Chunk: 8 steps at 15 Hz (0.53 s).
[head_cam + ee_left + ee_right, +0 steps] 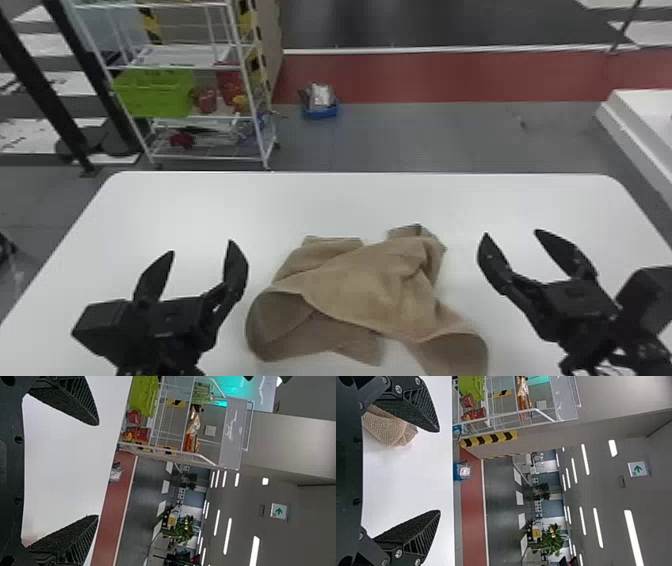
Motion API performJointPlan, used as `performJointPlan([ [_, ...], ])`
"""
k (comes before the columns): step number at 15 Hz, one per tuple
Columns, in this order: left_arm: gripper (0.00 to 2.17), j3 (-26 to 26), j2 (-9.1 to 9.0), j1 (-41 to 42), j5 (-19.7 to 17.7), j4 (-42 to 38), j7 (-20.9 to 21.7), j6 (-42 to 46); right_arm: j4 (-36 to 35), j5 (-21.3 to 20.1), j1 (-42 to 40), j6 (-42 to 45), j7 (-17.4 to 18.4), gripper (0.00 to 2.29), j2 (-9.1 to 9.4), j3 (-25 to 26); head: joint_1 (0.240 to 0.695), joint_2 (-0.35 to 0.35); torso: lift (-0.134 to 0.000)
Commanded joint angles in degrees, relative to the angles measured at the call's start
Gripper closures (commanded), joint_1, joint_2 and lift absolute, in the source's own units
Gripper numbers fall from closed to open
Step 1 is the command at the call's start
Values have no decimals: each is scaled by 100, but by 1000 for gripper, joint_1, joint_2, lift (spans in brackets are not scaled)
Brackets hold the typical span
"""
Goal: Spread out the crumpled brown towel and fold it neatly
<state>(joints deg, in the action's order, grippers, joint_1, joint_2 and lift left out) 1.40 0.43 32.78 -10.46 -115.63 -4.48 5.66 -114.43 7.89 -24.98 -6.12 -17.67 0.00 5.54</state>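
1. Fingers of the left gripper (201, 247) are being held wide apart, with nothing being gripped between them; bare tabletop (200, 205) is being seen through the gap in the left wrist view.
2. Fingers of the right gripper (511, 232) are likewise being held wide open, and nothing is being grasped by them.
3. Between the two grippers, and apart from both in the head view, the brown towel (370, 295) is being supported by the white tabletop. It is being left crumpled, with its layers being crossed over one another and its middle being rumpled into soft creases.
4. On its near left side, the towel's edge is being curled over into a rounded loop, and a darker inner face is being exposed. Toward the near right, another rounded flap is being cut off by the head view's bottom edge. At the far side, two bunched ends are being spread apart.
5. Beyond the far edge, on the left, a white wire rack (210, 158) is being seen, by which a lime-green basket (155, 95) is being carried. To the right of the rack, a blue container (321, 112) is being supported by the floor (425, 135), just beside a red strip (425, 75).
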Motion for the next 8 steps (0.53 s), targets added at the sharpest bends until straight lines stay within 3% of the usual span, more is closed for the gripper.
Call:
performJointPlan([
  [1, 39, 0, -8, 1, 0, -4, 0, 0, 0, -7, 2, 0, 0, 164, 5, 0, 695, 64, -122],
  [8, 39, -9, -8, 1, 0, -4, -18, 0, 0, -7, 2, -18, 0, 164, 5, 0, 695, 64, -122],
])
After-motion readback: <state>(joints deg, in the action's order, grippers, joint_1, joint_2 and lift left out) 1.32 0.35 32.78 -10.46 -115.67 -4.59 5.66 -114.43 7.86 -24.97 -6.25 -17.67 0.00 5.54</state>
